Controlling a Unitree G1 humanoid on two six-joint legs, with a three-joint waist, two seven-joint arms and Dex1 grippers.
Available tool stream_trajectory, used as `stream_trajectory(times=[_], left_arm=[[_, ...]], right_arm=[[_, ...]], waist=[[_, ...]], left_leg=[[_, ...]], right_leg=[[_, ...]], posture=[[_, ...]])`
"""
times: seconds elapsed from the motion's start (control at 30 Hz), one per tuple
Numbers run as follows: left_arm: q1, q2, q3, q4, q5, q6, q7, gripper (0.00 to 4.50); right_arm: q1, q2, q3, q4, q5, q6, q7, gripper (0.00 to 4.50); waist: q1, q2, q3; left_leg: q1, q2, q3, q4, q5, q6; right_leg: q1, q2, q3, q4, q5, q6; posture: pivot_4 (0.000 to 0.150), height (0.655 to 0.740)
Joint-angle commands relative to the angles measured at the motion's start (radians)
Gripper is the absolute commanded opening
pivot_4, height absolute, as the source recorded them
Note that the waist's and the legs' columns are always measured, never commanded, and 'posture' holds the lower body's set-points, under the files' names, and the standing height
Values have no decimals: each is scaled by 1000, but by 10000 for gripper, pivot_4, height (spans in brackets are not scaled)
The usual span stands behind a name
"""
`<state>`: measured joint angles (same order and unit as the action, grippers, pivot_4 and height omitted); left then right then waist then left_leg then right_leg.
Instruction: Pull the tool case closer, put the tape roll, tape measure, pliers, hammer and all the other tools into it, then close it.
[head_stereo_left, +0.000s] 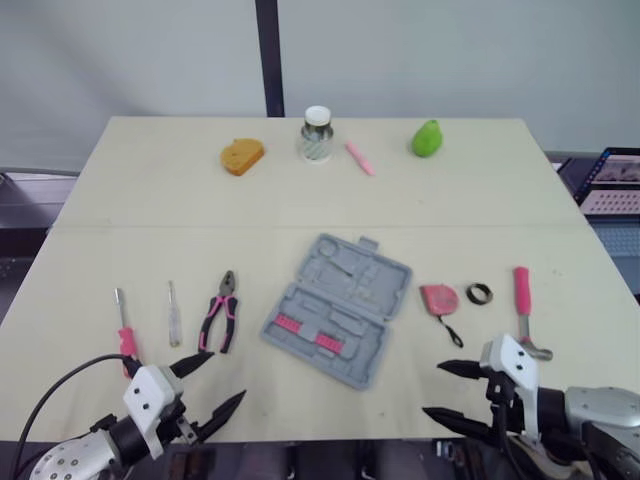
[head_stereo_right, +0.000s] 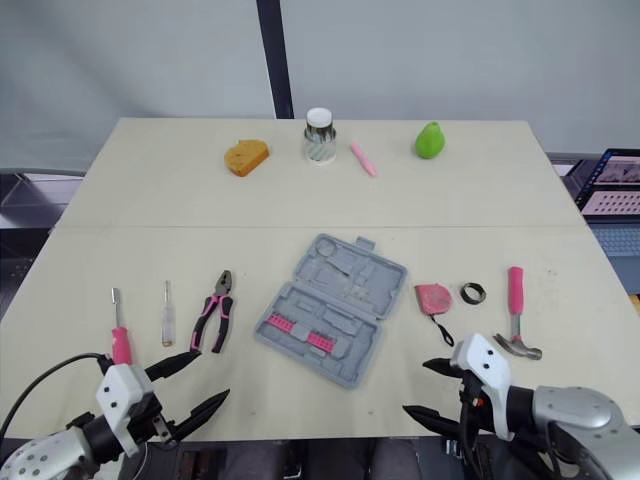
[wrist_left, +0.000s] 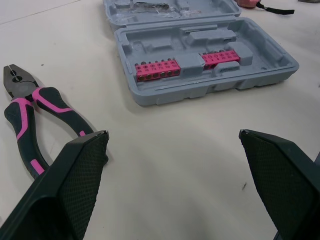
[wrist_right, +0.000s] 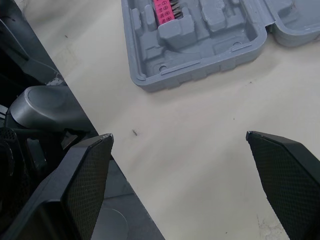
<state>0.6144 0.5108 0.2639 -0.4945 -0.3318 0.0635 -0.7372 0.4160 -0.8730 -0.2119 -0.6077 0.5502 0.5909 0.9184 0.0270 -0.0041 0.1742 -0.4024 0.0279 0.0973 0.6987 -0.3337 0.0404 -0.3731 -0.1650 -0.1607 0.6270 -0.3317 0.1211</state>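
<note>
One tool case (head_stereo_left: 337, 309), open at the centre of the table (head_stereo_left: 150, 200), left gripper (head_stereo_left: 226, 377) and right gripper (head_stereo_left: 432, 389) nearer, both spread empty; rigid plastic, likely light and slide-prone; best held by its near rim.

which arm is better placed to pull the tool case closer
Right, probably: the open tool case has its nearest corner toward the open right tool. The left tool sits by the pliers, off to the case's side.
</note>
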Motion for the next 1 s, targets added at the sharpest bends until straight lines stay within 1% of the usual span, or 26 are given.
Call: stream_trajectory(times=[0.03, 0.8, 0.93, 1.0], left_arm=[[2, 1, 5, -2, -8, -19, -8, 44742], [1, -2, 2, -10, -22, -15, -22, 44742], [-22, 1, 6, -8, -27, -9, -18, 44742], [-51, 8, 14, -6, -50, 6, -22, 44742]], right_arm=[[-1, -2, -5, -14, 4, -13, 17, 44923], [-1, 4, 16, -14, 0, -23, 17, 44923], [-4, 2, 14, -14, -1, -24, 17, 44923], [-10, 3, 13, -13, -1, -24, 15, 44923]], waist=[[0, 0, 0], [0, 0, 0], [1, 0, 0], [1, 0, 0]], left_leg=[[0, 0, 0, 0, 0, 0], [0, 0, 0, 0, 0, 0], [0, 0, 0, 0, 0, 0], [0, 0, 0, 0, 0, 0]], right_leg=[[0, 0, 0, 0, 0, 0], [0, 0, 0, 0, 0, 0], [0, 0, 0, 0, 0, 0], [0, 0, 0, 0, 0, 0]], posture=[[1500, 6950], [1500, 6950], [1500, 6950], [1500, 6950]])
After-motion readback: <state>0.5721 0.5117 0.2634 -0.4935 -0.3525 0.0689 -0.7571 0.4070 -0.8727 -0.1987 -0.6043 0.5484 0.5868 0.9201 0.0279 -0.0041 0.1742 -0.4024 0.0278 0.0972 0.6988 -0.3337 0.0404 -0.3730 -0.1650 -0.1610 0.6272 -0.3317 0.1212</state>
